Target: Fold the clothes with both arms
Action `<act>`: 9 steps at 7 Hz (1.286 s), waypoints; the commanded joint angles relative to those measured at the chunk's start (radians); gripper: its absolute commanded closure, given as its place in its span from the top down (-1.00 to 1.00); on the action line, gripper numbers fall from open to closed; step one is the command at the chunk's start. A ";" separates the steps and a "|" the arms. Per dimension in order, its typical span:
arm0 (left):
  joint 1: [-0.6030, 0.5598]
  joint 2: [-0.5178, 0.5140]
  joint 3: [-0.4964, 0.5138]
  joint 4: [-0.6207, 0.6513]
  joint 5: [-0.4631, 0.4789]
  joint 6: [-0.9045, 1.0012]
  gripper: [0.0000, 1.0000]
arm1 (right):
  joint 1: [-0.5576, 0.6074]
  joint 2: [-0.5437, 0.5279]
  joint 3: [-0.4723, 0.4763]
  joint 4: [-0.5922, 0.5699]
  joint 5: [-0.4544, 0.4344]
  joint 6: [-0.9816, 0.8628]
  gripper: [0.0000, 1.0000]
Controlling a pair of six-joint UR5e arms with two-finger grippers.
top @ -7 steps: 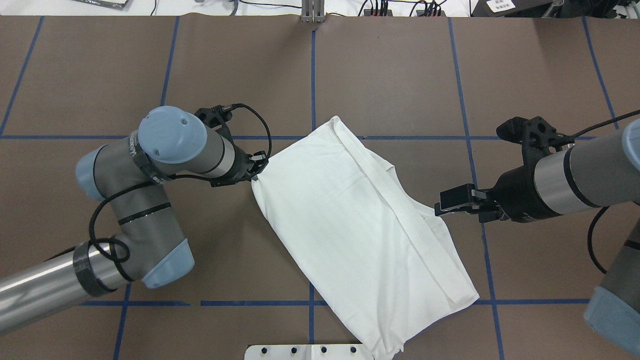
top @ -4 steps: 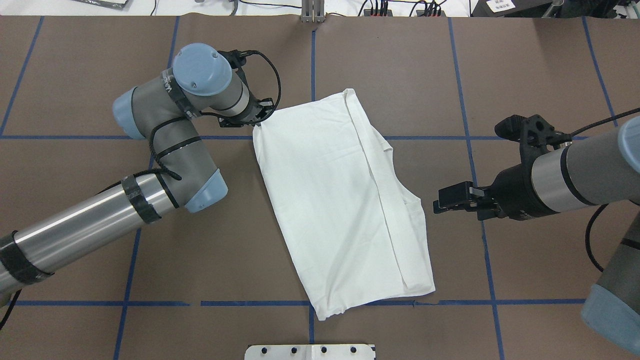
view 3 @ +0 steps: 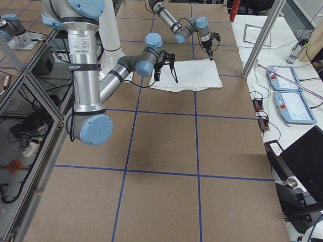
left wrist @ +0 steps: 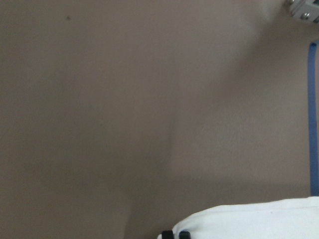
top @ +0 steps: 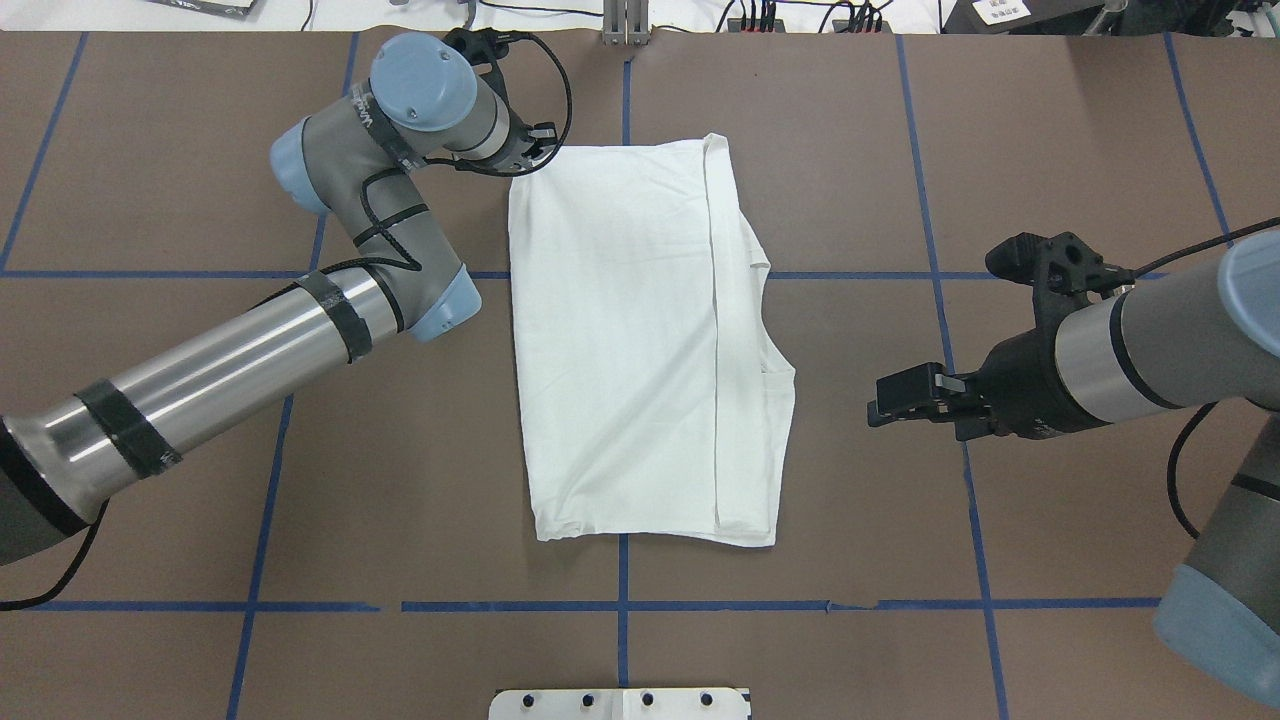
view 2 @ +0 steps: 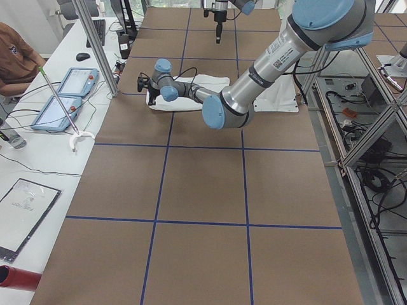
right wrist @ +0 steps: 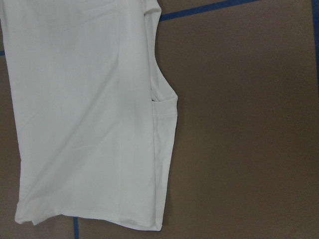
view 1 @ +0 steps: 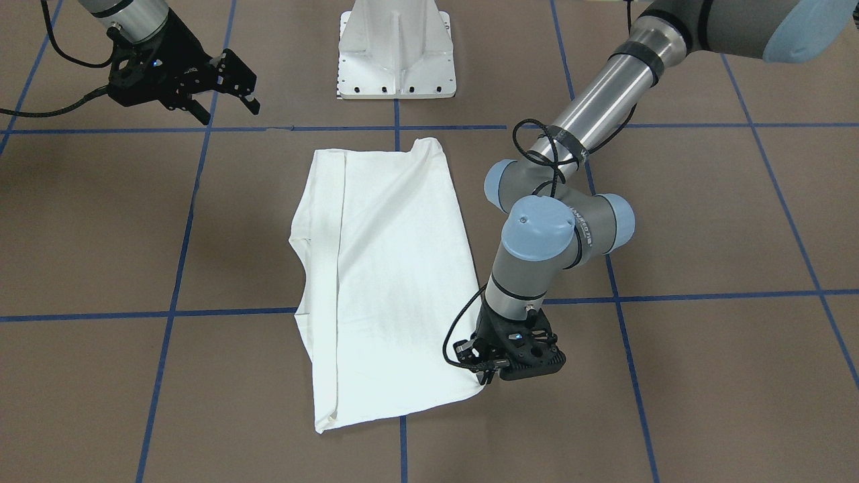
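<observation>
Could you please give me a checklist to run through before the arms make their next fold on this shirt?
1. Left gripper has the white folded cotton shirt: ok, its fingertips are closed on the far corner.
2. Right gripper is ready: ok, its jaws are open and it is apart from the cloth.
3. Shirt lies flat on the brown table with blue tape lines: ok, with only light wrinkles.
4. Shirt is square to the tape grid: ok, roughly.
5. Layers are even: not ok, the lower layer juts out on the right gripper's side.
6. Collar position: cannot tell, it is hidden.
</observation>
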 commanded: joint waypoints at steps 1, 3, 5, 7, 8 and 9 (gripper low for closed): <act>0.002 -0.059 0.105 -0.087 0.051 0.004 -1.00 | -0.003 0.000 -0.002 -0.001 0.000 0.000 1.00; 0.000 -0.053 0.103 -0.109 0.051 0.025 0.98 | -0.005 0.009 -0.006 -0.004 -0.018 -0.002 1.00; -0.030 -0.050 0.100 -0.105 -0.010 0.068 1.00 | -0.012 0.050 -0.059 -0.007 -0.034 -0.017 1.00; -0.070 0.098 -0.063 -0.062 -0.113 0.088 1.00 | -0.046 0.227 -0.139 -0.153 -0.101 -0.023 1.00; -0.081 0.161 -0.190 0.055 -0.163 0.120 1.00 | -0.087 0.338 -0.148 -0.315 -0.173 -0.066 1.00; -0.081 0.240 -0.328 0.128 -0.166 0.136 1.00 | -0.100 0.404 -0.183 -0.388 -0.195 -0.115 1.00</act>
